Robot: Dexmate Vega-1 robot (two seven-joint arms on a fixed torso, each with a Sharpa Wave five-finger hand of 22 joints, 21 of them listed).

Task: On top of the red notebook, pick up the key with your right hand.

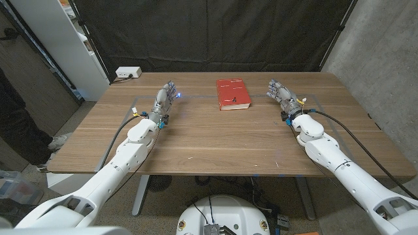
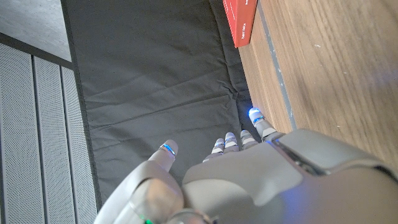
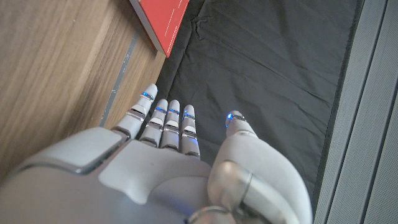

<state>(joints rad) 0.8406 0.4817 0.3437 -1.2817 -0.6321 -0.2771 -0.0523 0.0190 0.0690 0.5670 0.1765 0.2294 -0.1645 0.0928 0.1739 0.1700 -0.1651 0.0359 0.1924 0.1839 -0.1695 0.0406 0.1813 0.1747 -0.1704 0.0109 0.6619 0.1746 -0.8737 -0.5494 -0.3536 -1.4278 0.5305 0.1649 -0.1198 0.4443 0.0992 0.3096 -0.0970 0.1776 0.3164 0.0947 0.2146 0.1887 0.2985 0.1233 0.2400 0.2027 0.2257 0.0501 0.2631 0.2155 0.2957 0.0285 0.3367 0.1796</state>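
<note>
We see one red notebook (image 1: 234, 94) at the table's (image 1: 215, 140) far middle, its writing too small to read, one small dark key (image 1: 230, 100) lying on it; both hands, left (image 1: 165, 96) and right (image 1: 281, 93), hold nothing, fingers loose.

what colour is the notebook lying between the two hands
Red: the notebook has a plain red cover with a small dark item on it, seen best in the head view.
</note>
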